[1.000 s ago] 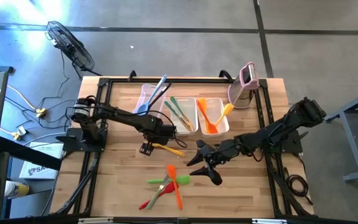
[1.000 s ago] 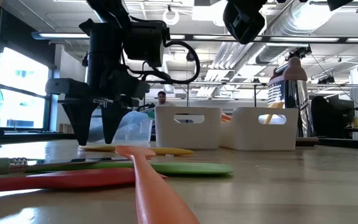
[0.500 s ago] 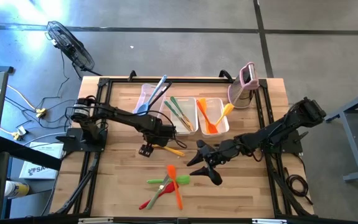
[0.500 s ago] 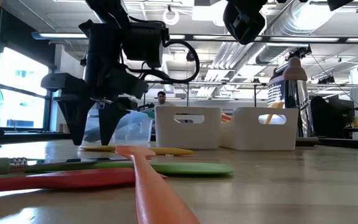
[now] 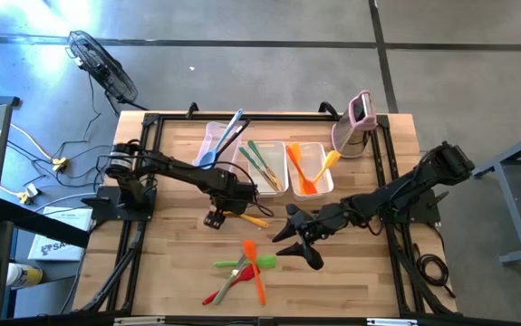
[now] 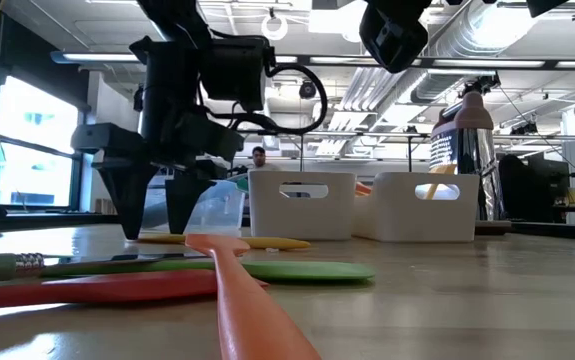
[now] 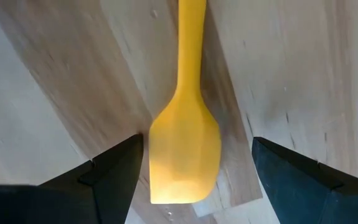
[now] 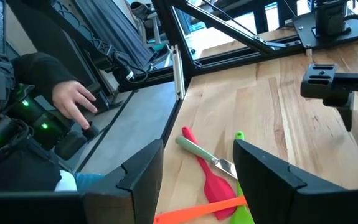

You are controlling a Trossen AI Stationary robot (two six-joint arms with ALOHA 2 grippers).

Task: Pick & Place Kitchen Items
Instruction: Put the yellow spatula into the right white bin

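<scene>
Near the middle of the worktop (image 5: 178,272), a little toward its left edge, the left gripper (image 5: 213,218) is pointing straight down over the yellow spatula (image 5: 246,217), its fingers (image 7: 113,171) spread wide and flanking the blade, with bare wood showing on both sides. In the low view the tips are sitting close to the wood, though I cannot tell whether they are touching it. The step in hand looks like the grasp on this spatula. To do it well, the gripper should be centring so both fingers meet the blade together, sinking until the tips are beside the blade's edges rather than above them, then closing gently; the blade is thin and lying flat, so a high pinch would likely slip or flip it. Shifting toward the handle might give a firmer hold. Behind it, toward the far edge, three tubs (image 5: 215,136) are standing in a row, already holding blue, green and orange utensils, so the yellow one probably belongs there too. Toward the near edge, a small heap is lying untouched: an orange spatula (image 5: 254,269), a green one (image 5: 245,263) and a red one (image 5: 218,291), crossing each other. Right of centre, the right gripper (image 5: 294,237) is hovering with fingers wide and holding nothing, waiting just beyond that heap.
</scene>
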